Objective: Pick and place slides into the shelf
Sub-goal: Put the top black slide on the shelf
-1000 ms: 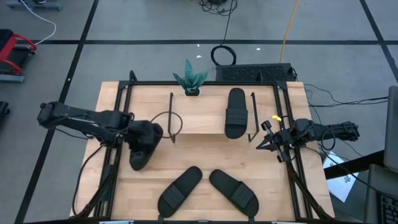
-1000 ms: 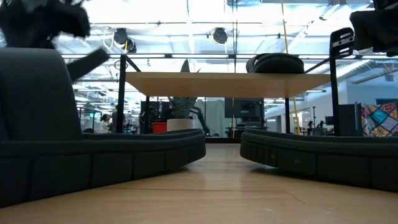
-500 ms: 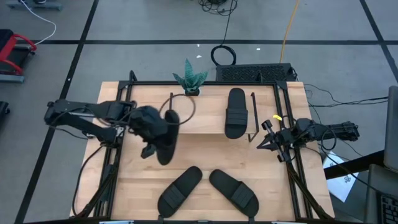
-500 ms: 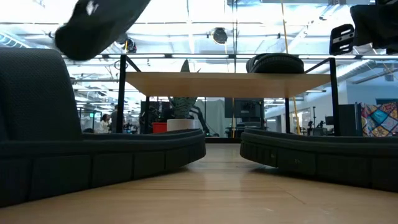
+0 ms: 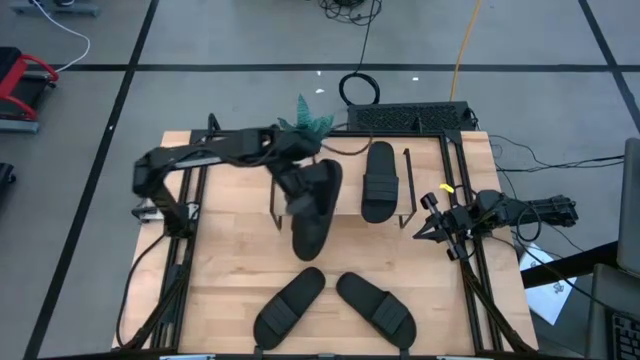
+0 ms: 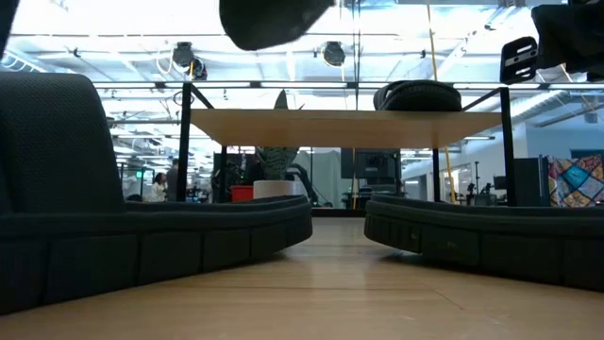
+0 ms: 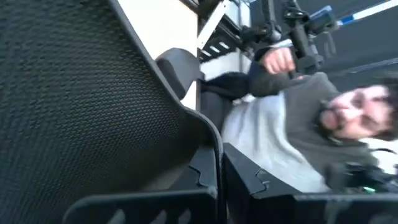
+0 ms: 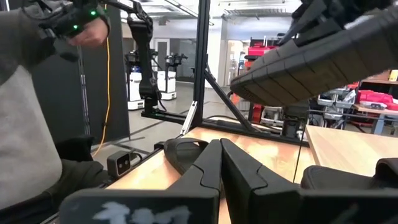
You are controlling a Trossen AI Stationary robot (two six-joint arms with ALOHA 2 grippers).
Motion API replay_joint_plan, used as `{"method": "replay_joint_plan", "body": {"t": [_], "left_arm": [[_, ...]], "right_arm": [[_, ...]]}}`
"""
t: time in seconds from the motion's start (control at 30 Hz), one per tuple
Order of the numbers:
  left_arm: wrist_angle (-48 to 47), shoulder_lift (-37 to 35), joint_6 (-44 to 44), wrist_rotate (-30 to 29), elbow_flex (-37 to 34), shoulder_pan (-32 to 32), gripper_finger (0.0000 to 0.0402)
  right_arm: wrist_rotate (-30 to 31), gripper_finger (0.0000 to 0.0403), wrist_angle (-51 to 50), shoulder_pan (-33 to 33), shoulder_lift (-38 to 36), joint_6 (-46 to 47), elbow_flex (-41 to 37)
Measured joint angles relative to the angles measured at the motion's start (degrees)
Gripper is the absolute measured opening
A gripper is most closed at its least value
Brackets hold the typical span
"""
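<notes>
Left gripper [image 5: 298,188] clamps 1 slide [image 5: 315,208], held aloft over the shelf [image 5: 345,203] front edge. 1 slide [image 5: 379,180] lies on the shelf beside it. Right gripper [image 5: 440,228]: fingers closed, empty, beside shelf.

held slide [image 7: 81,106]: matte blk, textured mesh surface, fills most of view, pressed close against cam; curved edge runs diagonally down toward fingers
left gripper [image 7: 221,171]: two dark fingers [image 7: 202,180] closed tight, tips meeting, clamped on slide edge
pale surface [image 7: 168,25]: light board/top, beyond slide, past fingertips
person [image 7: 280,130]: beyond gripper, blurred; grey top w/ dark sleeves, one hand [image 7: 280,60] raised to dark rig
dark rig [image 7: 292,31]: blk frame + handle parts, far off, detail unclear
</notes>
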Motion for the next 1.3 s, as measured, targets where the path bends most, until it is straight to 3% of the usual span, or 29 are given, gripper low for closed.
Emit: {"method": "replay_joint_plan", "body": {"t": [0.17, 0.43, 0.77, 1.17, 1.3], "left_arm": [[-3.4, 5.4, -2.4, 1.2, 4.5, 2.3, 0.0], [-0.9, 8.0, -7.3, 0.2, 4.7, 2.4, 0.0], [-0.8, 9.8, -7.7, -3.7, 4.7, 2.6, 0.0001], [-1.0, 10.5, -13.6, -14.7, 4.7, 4.8, 0.0003], [-1.1, 10.5, -14.5, -15.0, 4.7, 5.3, 0.0005]], "right_arm": [[0.0, 0.0, 0.0, 0.0, 0.0, 2.6, 0.0], [0.0, 0.0, 4.0, 0.0, 0.0, 4.5, 0.0], [0.0, 0.0, 6.3, 0.0, 0.0, 4.5, 0.0], [0.0, 0.0, 7.2, 0.0, 0.0, 4.5, 0.0], [0.0, 0.0, 7.2, 0.0, 0.0, 4.5, 0.0]]}}
